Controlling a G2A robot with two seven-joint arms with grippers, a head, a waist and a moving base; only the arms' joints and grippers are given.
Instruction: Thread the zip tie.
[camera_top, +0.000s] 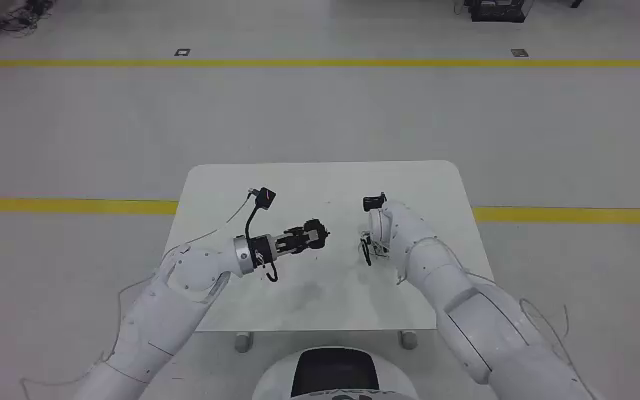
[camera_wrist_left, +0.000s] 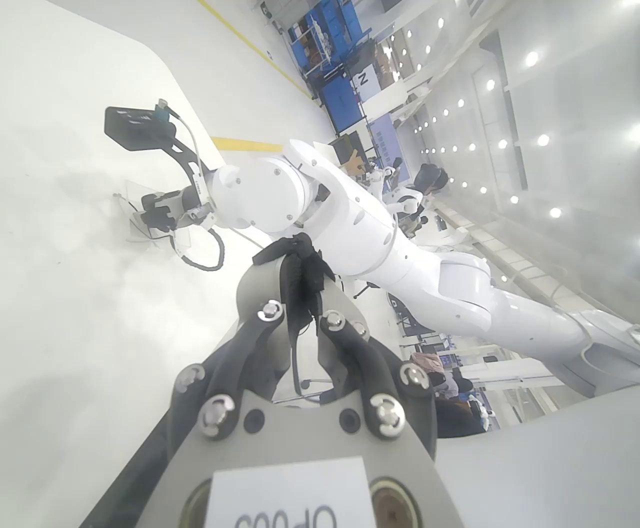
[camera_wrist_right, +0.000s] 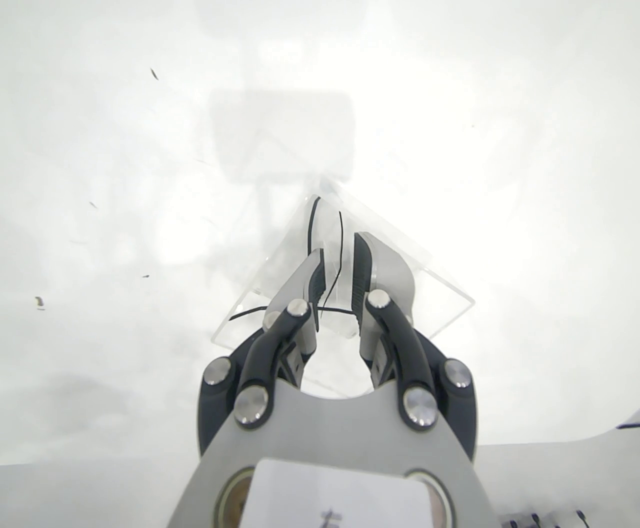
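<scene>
Right tool (camera_wrist_right: 340, 250) astride thin zip tie (camera_wrist_right: 311, 225), over clear stand (camera_wrist_right: 430, 285)

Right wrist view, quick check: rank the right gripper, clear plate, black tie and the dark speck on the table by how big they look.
1. right gripper, though its nearness to the camera inflates it
2. clear plate
3. black tie
4. speck

- The table (camera_top: 430, 180) offers open passage along its far edge and both far corners.
- Near its middle, the left gripper (camera_top: 320, 235) and right gripper (camera_top: 367, 247) leave only a narrow gap between them.
- A clear acrylic block (camera_wrist_right: 430, 300) sits under the right gripper, blocking low approach there.
</scene>
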